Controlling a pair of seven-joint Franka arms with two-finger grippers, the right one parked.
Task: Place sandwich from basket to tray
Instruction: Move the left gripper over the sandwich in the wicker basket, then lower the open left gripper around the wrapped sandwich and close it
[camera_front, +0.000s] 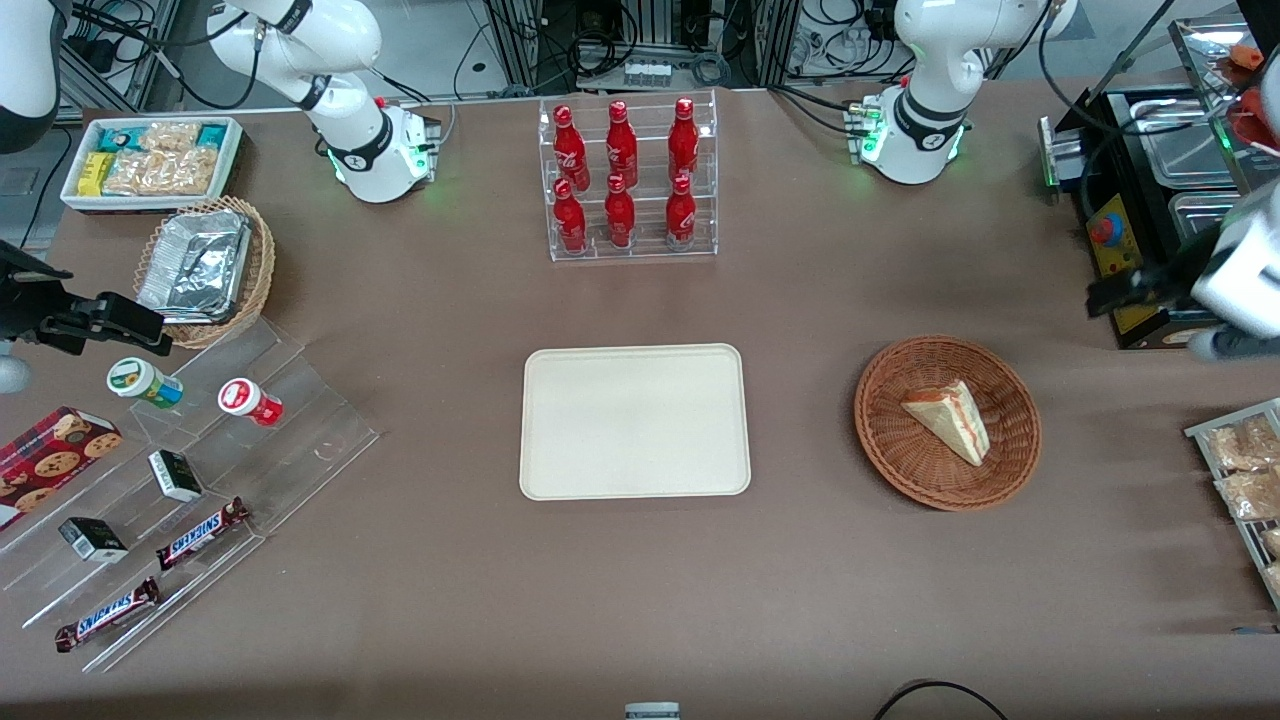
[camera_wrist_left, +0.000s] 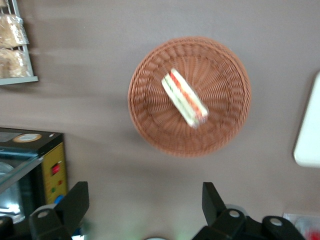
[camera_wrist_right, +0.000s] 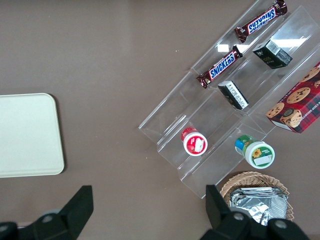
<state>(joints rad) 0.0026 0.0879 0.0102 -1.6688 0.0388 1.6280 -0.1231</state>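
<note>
Brown table (camera_front: 420, 600) carries tray (camera_front: 634, 420), basket (camera_front: 890, 440), bottle rack (camera_front: 630, 180).

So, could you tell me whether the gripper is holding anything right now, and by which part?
Nothing is held. The gripper is open, up above the table beside the basket; the sandwich lies untouched in it.

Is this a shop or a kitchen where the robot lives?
Probably a robot lab set up like a little snack shop. A rack of red bottles, Snickers bars on clear steps, and a sandwich in a basket sit on one table. The gripper hovers open beside the basket, near the black oven.
</note>
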